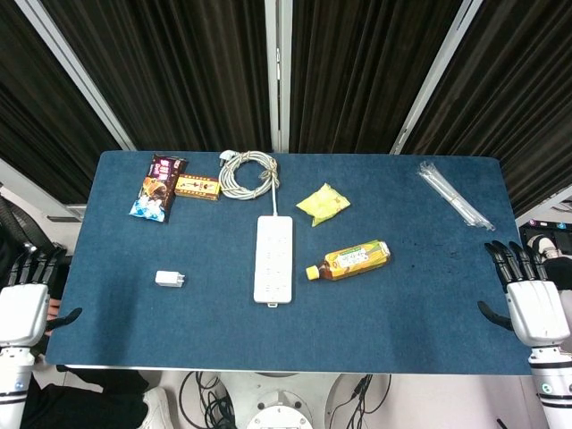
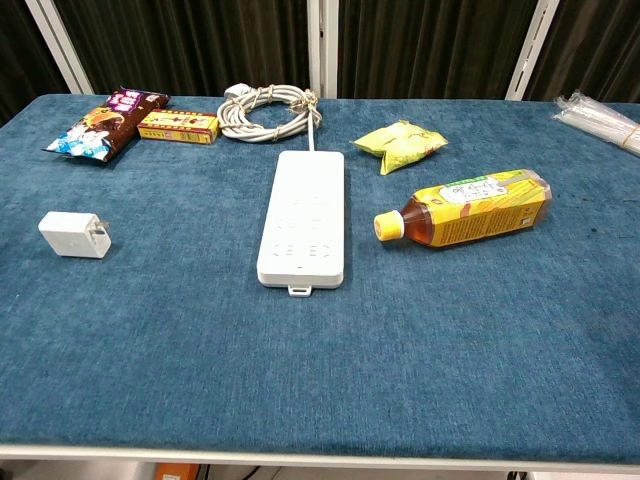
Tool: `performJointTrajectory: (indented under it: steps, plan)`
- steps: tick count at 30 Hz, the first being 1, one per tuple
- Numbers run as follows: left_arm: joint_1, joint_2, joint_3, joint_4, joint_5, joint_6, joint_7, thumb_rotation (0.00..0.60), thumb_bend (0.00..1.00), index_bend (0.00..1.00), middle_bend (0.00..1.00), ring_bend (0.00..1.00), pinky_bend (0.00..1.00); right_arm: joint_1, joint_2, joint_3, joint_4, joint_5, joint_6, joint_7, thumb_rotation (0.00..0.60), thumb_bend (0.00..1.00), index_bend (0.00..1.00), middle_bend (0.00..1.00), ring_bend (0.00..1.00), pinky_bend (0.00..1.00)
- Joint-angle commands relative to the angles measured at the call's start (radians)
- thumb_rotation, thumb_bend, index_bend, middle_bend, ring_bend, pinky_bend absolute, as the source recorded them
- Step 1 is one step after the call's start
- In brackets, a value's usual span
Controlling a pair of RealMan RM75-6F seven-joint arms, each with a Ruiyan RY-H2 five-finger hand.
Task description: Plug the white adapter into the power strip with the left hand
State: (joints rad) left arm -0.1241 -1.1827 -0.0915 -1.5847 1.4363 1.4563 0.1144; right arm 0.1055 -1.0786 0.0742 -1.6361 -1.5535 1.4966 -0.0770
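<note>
The small white adapter point(image 1: 169, 279) point(image 2: 73, 235) lies on its side on the blue table point(image 1: 402, 304), prongs pointing toward the power strip. The long white power strip point(image 1: 273, 259) point(image 2: 303, 217) lies lengthwise at the table's middle, its cord coiled point(image 1: 248, 172) point(image 2: 265, 110) at the far edge. My left hand point(image 1: 24, 304) hangs off the table's left edge, fingers apart, holding nothing, well left of the adapter. Off the right edge, my right hand point(image 1: 531, 299) is likewise spread and empty. Neither hand shows in the chest view.
A yellow-labelled drink bottle point(image 1: 350, 259) point(image 2: 470, 208) lies just right of the strip. A yellow packet point(image 1: 323, 203) point(image 2: 400, 142) sits behind it. A snack bag and a small box point(image 1: 197, 187) point(image 2: 178, 126) lie at the far left; a clear wrapped bundle point(image 1: 454, 196) point(image 2: 600, 115) far right.
</note>
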Motion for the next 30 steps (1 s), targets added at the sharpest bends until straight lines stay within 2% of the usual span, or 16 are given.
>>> performJointTrajectory:
  steps: [1, 4, 10, 16, 23, 30]
  plan:
    - [-0.078, -0.032, -0.043, 0.038, -0.037, -0.101, -0.018, 0.6, 0.0, 0.09, 0.09, 0.01, 0.0, 0.001, 0.005, 0.001, -0.001, -0.009, 0.008, 0.002, 0.6, 0.08, 0.0, 0.07, 0.0, 0.0]
    - [-0.138, -0.06, -0.061, 0.076, -0.07, -0.194, -0.018, 0.6, 0.0, 0.09, 0.09, 0.01, 0.0, 0.002, 0.016, 0.007, -0.006, -0.016, 0.017, -0.002, 0.6, 0.08, 0.0, 0.07, 0.0, 0.0]
    - [-0.212, -0.142, -0.07, 0.168, -0.122, -0.298, 0.022, 0.6, 0.0, 0.09, 0.09, 0.01, 0.0, 0.002, 0.049, 0.025, -0.033, -0.024, 0.048, -0.029, 0.6, 0.08, 0.0, 0.07, 0.0, 0.0]
    - [-0.249, -0.241, -0.07, 0.279, -0.14, -0.32, 0.035, 0.6, 0.0, 0.09, 0.09, 0.01, 0.0, 0.001, 0.055, 0.022, -0.044, -0.014, 0.038, -0.03, 0.6, 0.08, 0.0, 0.07, 0.0, 0.0]
    - [-0.29, -0.326, -0.077, 0.346, -0.123, -0.326, -0.012, 0.6, 0.0, 0.09, 0.09, 0.01, 0.0, -0.002, 0.046, 0.018, -0.043, -0.008, 0.036, -0.027, 0.6, 0.08, 0.0, 0.07, 0.0, 0.0]
    - [-0.335, -0.396, -0.078, 0.426, -0.141, -0.377, -0.007, 0.6, 0.0, 0.09, 0.09, 0.01, 0.0, -0.005, 0.046, 0.015, -0.041, -0.007, 0.037, -0.022, 0.6, 0.08, 0.0, 0.07, 0.0, 0.0]
